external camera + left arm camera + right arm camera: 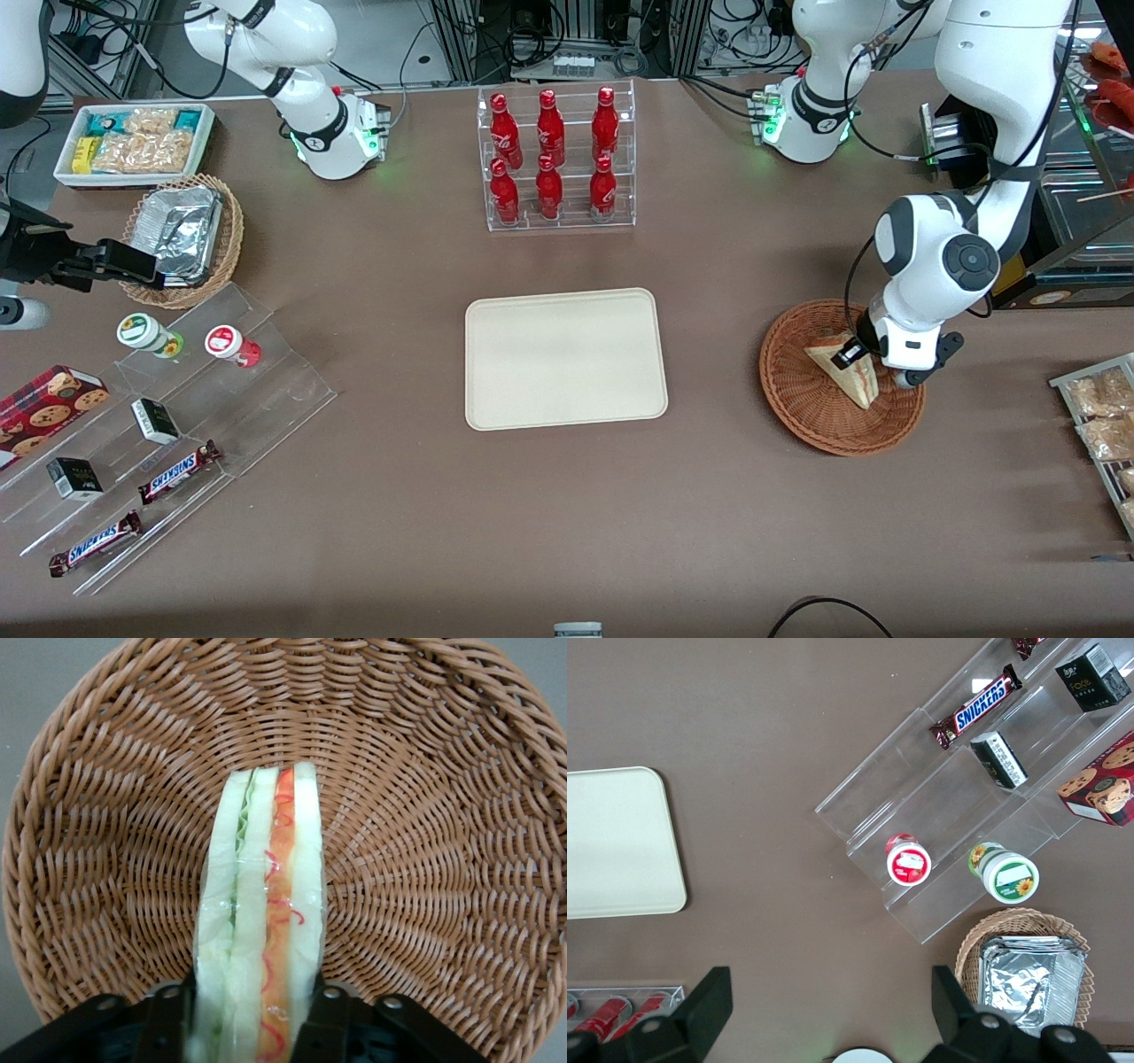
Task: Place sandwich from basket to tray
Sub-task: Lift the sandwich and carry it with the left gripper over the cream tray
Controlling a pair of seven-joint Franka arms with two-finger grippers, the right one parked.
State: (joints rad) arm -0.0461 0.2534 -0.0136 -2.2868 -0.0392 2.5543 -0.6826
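Note:
The sandwich (856, 383) is a pale wedge with red and green filling, lying in the reddish-brown woven basket (797, 416) toward the working arm's end of the table. My left gripper (873, 365) is down inside the basket and shut on the sandwich. In the left wrist view the sandwich (261, 904) stands edge-on between the black fingers (323, 1020), which press its two bread faces, over the basket (425, 859) weave; the gripper (252, 1028) holds its wide end. The cream tray (567, 359) lies bare at the table's middle; the right wrist view shows a corner of the tray (611, 842).
A clear rack of red bottles (556, 159) stands farther from the front camera than the tray. Toward the parked arm's end are a tan basket with foil (182, 235), a white bin of snacks (133, 142) and an acrylic stand with candy bars (168, 416). Snack packets (1103, 416) lie beside the basket.

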